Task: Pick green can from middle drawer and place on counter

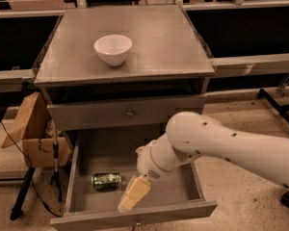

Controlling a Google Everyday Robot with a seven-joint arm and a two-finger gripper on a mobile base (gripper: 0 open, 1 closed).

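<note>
Gripper [130, 199], at 4 o'clock of green can [106, 180] (we cannot tell jaw opening), risks knocking it rolling across middle drawer [111, 150].
</note>
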